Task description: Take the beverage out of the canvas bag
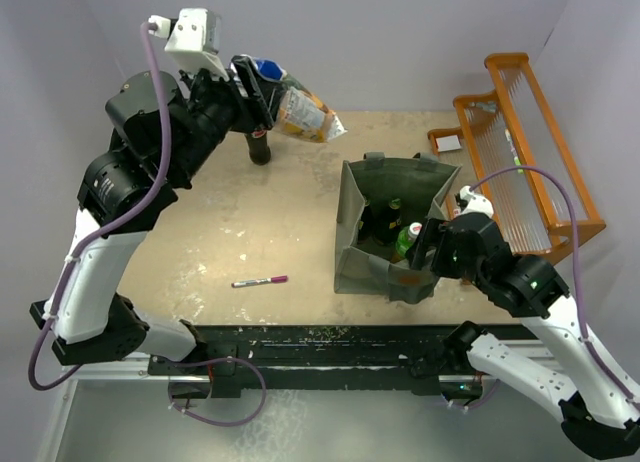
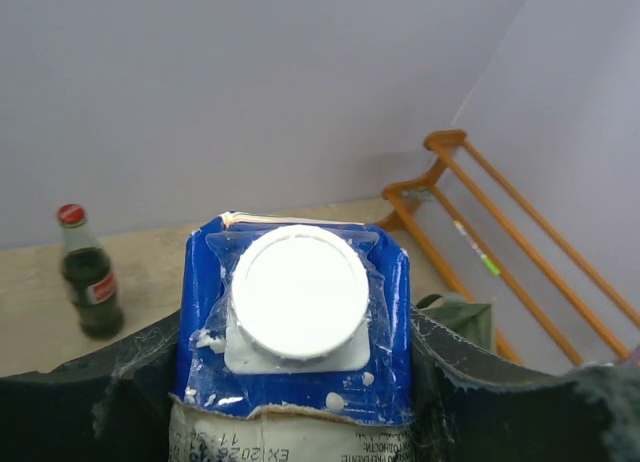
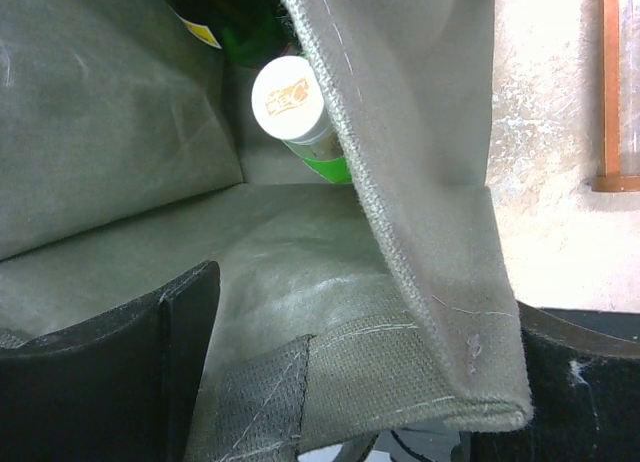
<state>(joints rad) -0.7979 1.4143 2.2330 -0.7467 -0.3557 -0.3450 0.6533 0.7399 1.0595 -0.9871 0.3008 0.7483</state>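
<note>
While raised high over the far left of the table (image 1: pixel 230 232), clamps the left gripper (image 1: pixel 258 87) firmly onto a drink carton (image 1: pixel 305 114), blue at the top with a round white screw cap and yellow-orange print lower down. Grips it just below the cap, with the body slanting down and away toward the canvas bag (image 1: pixel 350 232). Holds it off the tabletop, fully outside the bag and well apart from it. Below that gripper, upright on the table: a dark glass cola bottle (image 1: pixel 259 147) with a red cap. Right of centre: the grey-green bag, standing upright, mouth open to the top. Straddles the bag's near right corner with the right gripper (image 1: pixel 428 257), jaws spread wide and released, grasping nothing: one black finger (image 3: pixel 170 352) inside the bag, the other outside, the fabric wall between them unpinched. Inside, close against that wall: a green bottle (image 3: pixel 290 102) with a white printed cap, and darker green bottles (image 1: pixel 385 222) beyond it. Left of the bag, flat on the tabletop: a pink marker (image 1: pixel 260 281). Along the far right edge: an orange wooden rack (image 1: pixel 530 152).
</note>
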